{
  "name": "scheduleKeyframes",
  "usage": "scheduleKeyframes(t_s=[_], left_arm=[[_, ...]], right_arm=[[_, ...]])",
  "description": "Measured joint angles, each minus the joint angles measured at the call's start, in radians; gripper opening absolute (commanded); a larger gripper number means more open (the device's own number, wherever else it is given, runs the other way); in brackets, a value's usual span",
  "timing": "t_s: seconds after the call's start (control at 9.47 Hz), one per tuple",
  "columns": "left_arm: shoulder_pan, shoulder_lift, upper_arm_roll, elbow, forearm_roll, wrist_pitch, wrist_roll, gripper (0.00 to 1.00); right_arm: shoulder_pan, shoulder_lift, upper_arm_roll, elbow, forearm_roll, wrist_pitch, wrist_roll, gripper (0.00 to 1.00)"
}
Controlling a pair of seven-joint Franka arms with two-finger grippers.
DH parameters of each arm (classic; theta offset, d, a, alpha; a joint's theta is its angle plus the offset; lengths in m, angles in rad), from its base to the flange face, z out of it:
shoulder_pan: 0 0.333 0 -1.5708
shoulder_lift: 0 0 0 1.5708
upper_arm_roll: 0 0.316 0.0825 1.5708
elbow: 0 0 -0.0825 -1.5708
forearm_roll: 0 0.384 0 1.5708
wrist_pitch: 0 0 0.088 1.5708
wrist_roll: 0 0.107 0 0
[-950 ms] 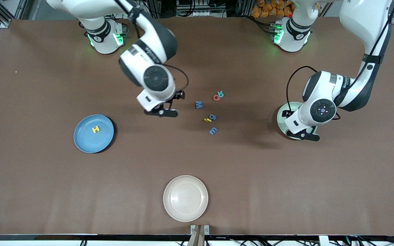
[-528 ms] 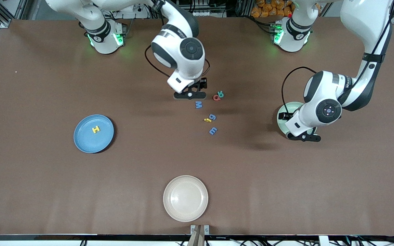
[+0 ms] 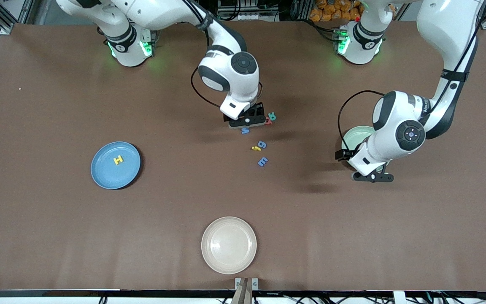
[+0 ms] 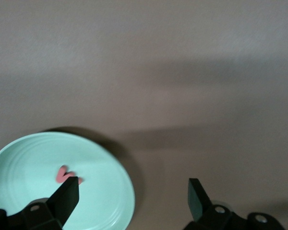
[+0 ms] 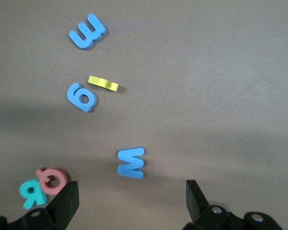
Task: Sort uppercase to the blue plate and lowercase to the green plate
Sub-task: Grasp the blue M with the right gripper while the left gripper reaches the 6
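My right gripper (image 3: 247, 122) is open and low over the letter cluster, just above the blue capital M (image 3: 245, 131). The right wrist view shows the M (image 5: 131, 163) close before my open right gripper (image 5: 132, 199), with red Q (image 5: 53, 179) and teal R (image 5: 32, 191) beside one finger, and blue g (image 5: 81, 97), yellow i (image 5: 103, 83) and blue m (image 5: 88, 31) farther off. The blue plate (image 3: 99, 169) holds the yellow H (image 3: 118, 159). My left gripper (image 3: 373, 177) is open and empty at the edge of the green plate (image 3: 355, 137). That plate (image 4: 38, 158) holds the red w (image 4: 63, 173).
A cream plate (image 3: 229, 245) lies near the table's front edge. In the front view the teal R (image 3: 272, 115), red Q (image 3: 268, 121), blue g (image 3: 262, 145), yellow i (image 3: 255, 148) and blue m (image 3: 263, 161) lie close together mid-table.
My right gripper has moved a little across and down and now sits over the blue M. My left gripper has slid off the green plate toward the front camera.
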Motion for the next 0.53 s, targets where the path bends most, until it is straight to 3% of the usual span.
scheduleKeyframes(t_s=[0.53], left_arm=[[-0.111, 0.117, -0.001, 0.150, 0.000, 0.003, -0.201, 1.00]], right_arm=[[0.011, 0.070, 0.000, 0.000, -0.022, 0.071, -0.001, 0.76]])
